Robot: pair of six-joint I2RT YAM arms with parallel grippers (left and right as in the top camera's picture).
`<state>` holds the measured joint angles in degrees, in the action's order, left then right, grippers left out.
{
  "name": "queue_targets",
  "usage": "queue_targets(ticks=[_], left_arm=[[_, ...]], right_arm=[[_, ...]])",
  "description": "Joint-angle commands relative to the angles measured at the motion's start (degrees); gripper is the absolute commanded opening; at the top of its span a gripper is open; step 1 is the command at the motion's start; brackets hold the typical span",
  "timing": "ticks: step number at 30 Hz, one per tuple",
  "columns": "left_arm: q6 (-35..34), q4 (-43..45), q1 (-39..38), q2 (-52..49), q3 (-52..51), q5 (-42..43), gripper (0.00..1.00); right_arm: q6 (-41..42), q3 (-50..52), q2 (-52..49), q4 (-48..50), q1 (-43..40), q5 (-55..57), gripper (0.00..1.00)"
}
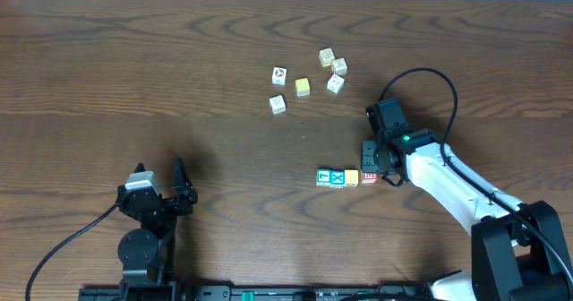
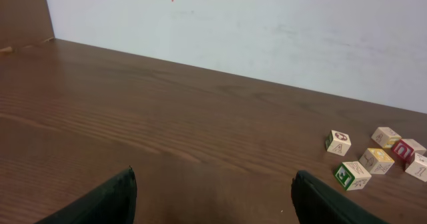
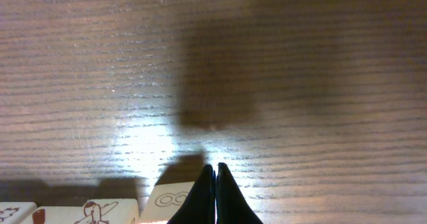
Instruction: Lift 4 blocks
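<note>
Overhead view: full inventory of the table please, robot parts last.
teal-green block: 1, teal-green, left end of row right of centre
blue X block: 1, blue, second in row
yellow-orange block: 1, yellow-orange, third
red block: 1, red, right end
cream cubes: 5, cream, loose cluster farther back
pale yellow cube: 1, pale yellow, in that cluster
table: 1, brown wood, under everything
left pincer: 1, black, open and empty, near left
right pincer: 1, black, shut, at the row's red end

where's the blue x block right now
In the overhead view, right of centre, the blue X block is second from the left in a tight row of four, between the teal-green block and the yellow-orange block.
</note>
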<state>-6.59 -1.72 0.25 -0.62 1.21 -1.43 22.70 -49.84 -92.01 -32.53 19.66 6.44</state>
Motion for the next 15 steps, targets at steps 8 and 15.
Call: queue_targets(ticks=[8, 15], left_arm=[[-0.09, -2.49, -0.17, 0.33, -0.94, -0.55, 0.75], [-0.09, -2.51, -0.17, 0.33, -0.94, -0.55, 0.74]], right_arm=[[-0.79, -0.61, -0.37, -0.20, -0.44, -1.57, 0.01], [-2.01, -0.61, -0.37, -0.44, -0.44, -2.25, 0.01]])
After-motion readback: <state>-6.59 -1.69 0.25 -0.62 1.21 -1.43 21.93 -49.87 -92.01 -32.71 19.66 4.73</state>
